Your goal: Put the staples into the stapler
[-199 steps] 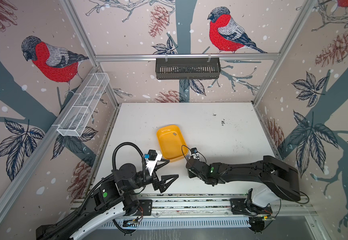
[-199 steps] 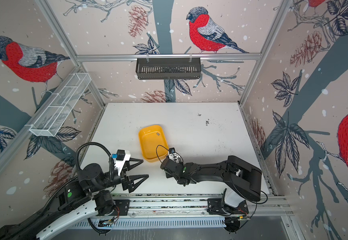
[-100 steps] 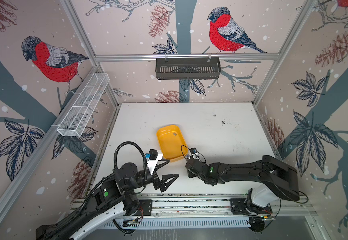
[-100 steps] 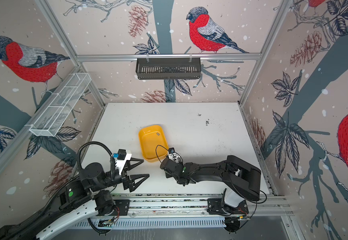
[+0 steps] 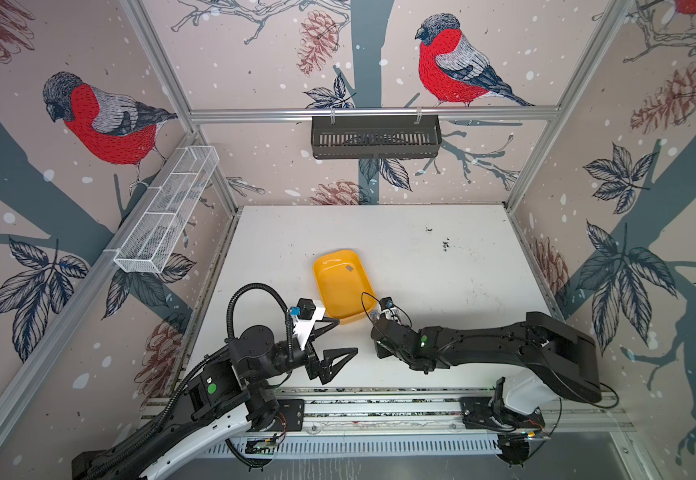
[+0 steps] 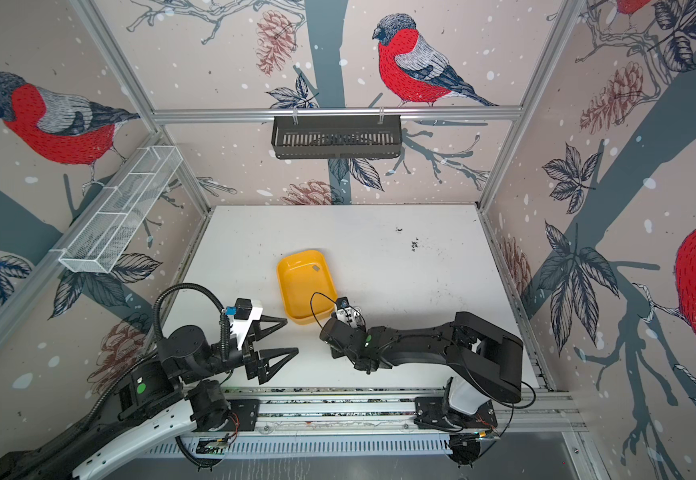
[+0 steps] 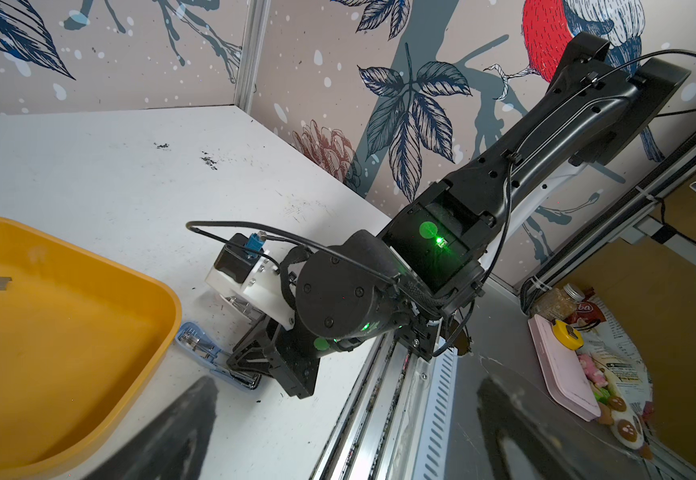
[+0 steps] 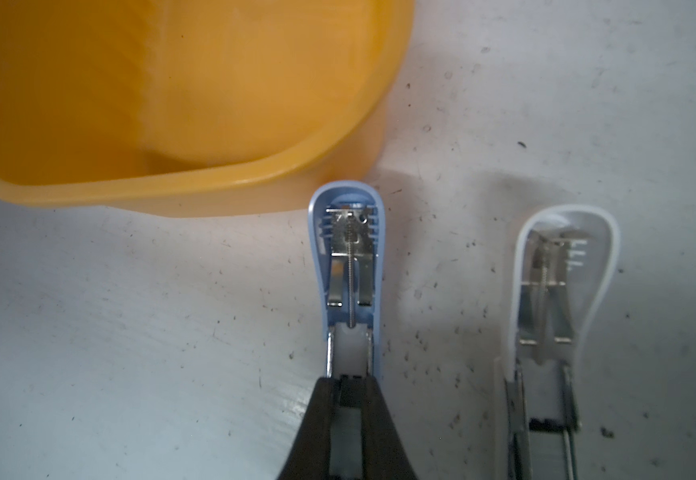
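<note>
A grey strip of staples (image 5: 349, 268) lay inside the yellow tray (image 5: 338, 295) on the white counter (image 5: 441, 291), toward the tray's far end. The right gripper (image 8: 348, 384) had its jaws closed on the metal rail of the opened blue stapler (image 8: 348, 249), whose tip lay just beside the tray's near rim. A white stapler (image 8: 562, 270), also opened, lay beside it. The left gripper (image 5: 345, 337) hovered near the tray, jaws wide apart and holding nothing.
</note>
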Tool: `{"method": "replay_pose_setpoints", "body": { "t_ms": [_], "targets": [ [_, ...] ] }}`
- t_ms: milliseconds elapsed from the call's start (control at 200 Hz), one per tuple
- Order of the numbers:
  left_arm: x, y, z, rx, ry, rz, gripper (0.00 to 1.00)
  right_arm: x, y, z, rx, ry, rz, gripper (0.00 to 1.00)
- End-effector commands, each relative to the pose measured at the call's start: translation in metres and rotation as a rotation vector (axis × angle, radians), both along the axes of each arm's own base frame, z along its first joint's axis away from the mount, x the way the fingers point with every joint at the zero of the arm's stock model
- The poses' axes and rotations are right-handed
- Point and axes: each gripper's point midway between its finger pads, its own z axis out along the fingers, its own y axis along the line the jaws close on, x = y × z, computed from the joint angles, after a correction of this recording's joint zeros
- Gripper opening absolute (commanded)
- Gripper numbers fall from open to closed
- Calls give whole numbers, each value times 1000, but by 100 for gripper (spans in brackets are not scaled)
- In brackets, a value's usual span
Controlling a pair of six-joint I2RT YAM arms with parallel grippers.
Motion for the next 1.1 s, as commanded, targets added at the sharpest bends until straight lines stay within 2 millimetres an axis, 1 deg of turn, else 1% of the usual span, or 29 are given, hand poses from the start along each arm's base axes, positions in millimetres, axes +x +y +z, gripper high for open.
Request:
{"method": "replay_pose_setpoints", "body": {
  "t_ms": [0, 355, 590, 755, 881, 1016, 1096],
  "targets": [
    [0, -1, 8, -32, -16, -4, 97, -1, -1, 0, -2, 6, -8, 15],
    [0, -1, 8, -31, -16, -1, 97, -1, 0, 0, 1, 5, -7, 21],
    [0, 0, 9, -33, -17, 1, 97, -1, 0, 2, 2, 1, -6, 23],
    [1, 0, 8, -32, -14, 3, 97, 3, 3, 12, 18, -22, -4, 24],
    [2, 1, 8, -31, -11, 14, 97, 6, 1, 21, 28, -43, 2, 26],
    [5, 2, 6, -24, -4, 33, 97, 9, -6, 31, 43, -69, 7, 28],
    [8, 2, 5, -19, 0, 47, 97, 11, -14, 36, 43, -86, -4, 28]
  ]
}}
